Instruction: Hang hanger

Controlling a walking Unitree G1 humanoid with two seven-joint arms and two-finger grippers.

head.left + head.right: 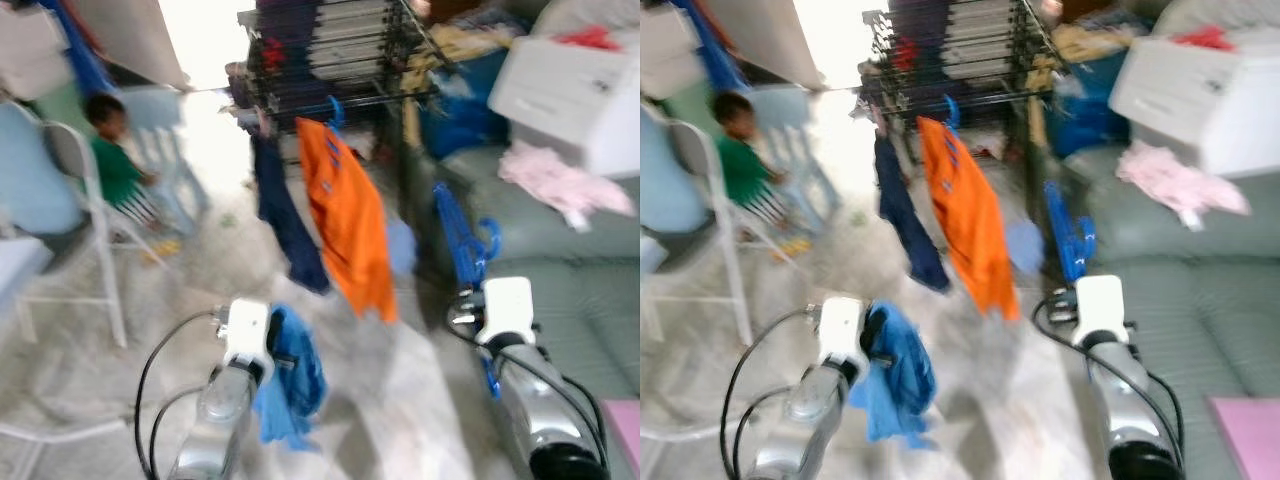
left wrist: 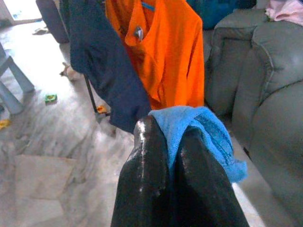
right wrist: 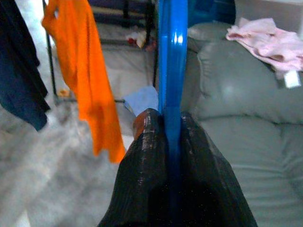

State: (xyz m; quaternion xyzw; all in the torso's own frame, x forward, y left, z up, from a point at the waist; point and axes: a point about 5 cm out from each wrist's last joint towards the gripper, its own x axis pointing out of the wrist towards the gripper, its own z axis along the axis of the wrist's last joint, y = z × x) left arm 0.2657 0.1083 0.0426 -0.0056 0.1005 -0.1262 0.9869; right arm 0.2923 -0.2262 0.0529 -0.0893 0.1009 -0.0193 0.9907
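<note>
1. Right claw (image 3: 171,142) clenched on blue hanger (image 1: 462,240), held upright at 4 o'clock, beside grey sofa (image 1: 560,250).
2. Left claw (image 2: 173,146) clamped on blue cloth (image 1: 292,375) at 7 o'clock.
3. Ahead at 12 o'clock: drying rack (image 1: 330,60) with orange shirt (image 1: 347,215) and navy garment (image 1: 285,215) hanging.

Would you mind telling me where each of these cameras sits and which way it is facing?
Head eyes: look forward and down at the drying rack with an orange shirt; both silver arms show.
Left wrist: along the left gripper, shut on a blue cloth.
Right wrist: along the right gripper, shut on a blue hanger, sofa beyond.
Shared: every view shows the orange shirt.
</note>
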